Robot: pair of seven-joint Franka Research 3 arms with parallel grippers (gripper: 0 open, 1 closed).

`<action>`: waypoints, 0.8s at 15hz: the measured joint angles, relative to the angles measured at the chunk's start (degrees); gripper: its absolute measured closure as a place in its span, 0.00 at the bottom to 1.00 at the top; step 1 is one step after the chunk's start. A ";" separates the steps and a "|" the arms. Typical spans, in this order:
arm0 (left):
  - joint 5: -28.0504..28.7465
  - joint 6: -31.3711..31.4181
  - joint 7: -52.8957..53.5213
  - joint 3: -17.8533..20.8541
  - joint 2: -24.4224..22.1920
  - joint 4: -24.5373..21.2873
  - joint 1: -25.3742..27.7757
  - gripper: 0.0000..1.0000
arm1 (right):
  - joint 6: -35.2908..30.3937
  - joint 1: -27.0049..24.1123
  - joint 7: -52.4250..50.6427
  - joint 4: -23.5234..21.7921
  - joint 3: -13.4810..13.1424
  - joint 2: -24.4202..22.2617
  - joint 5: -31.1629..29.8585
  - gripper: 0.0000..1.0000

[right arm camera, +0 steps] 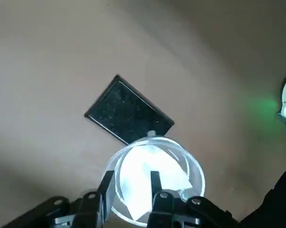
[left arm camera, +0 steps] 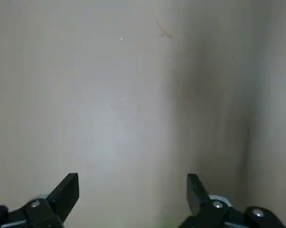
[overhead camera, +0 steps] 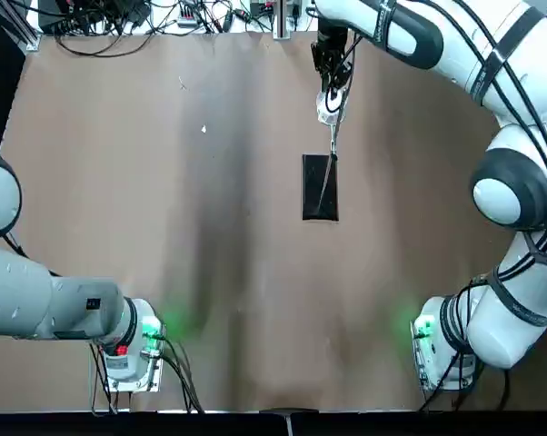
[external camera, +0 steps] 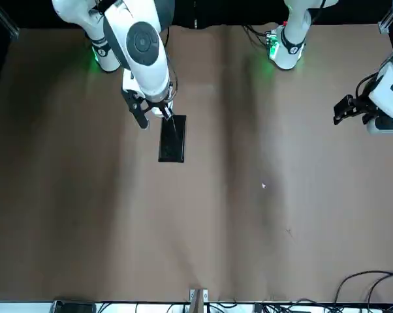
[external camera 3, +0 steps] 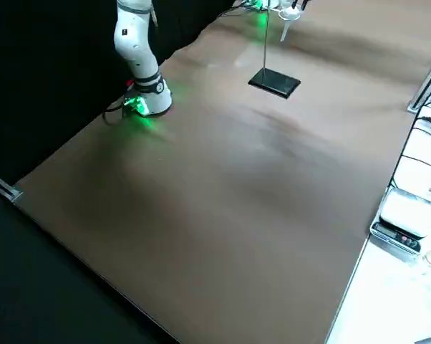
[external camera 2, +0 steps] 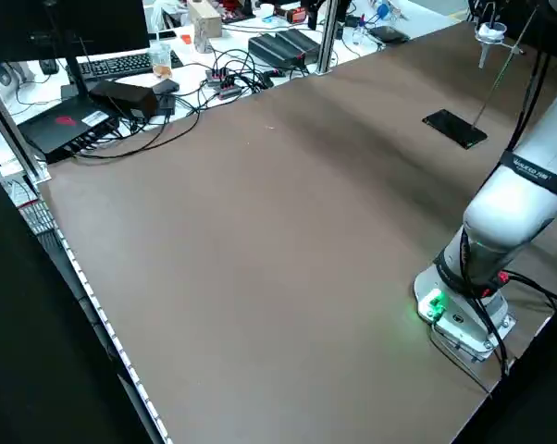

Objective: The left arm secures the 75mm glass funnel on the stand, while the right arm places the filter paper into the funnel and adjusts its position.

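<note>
The stand's black base plate (overhead camera: 319,186) lies right of centre on the brown table, and its thin rod leans up to a ring. In that ring sits the clear glass funnel (right arm camera: 183,161), with the white filter paper (right arm camera: 143,171) spread inside it. My right gripper (right arm camera: 131,178) hovers just above the funnel's mouth. Its fingers (right arm camera: 106,183) stand a narrow gap apart over the paper, and the gripper shows above the funnel (overhead camera: 330,104) in the top view too. My left gripper (left arm camera: 133,190) is open over bare table, parked far off at the robot's left (external camera: 345,111).
Cables, a keyboard and black electronics (external camera 2: 121,88) crowd the far table edge. A white device (external camera 3: 405,215) sits beyond the table's right side. A tiny white speck (overhead camera: 203,130) lies on the table left of the stand. Both arm bases glow green.
</note>
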 joint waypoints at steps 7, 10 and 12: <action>0.00 0.01 0.00 0.00 0.07 0.03 0.00 0.00 | 0.00 0.02 -0.07 2.59 0.09 -0.84 0.04 0.63; 0.00 0.01 0.00 0.00 0.07 0.03 -0.01 0.00 | -0.05 -0.09 -1.38 2.70 -0.09 -2.10 0.55 0.63; 0.00 0.01 0.00 0.00 0.07 0.03 -0.01 0.00 | -0.05 -0.81 -3.30 2.71 -0.21 -2.82 0.60 0.62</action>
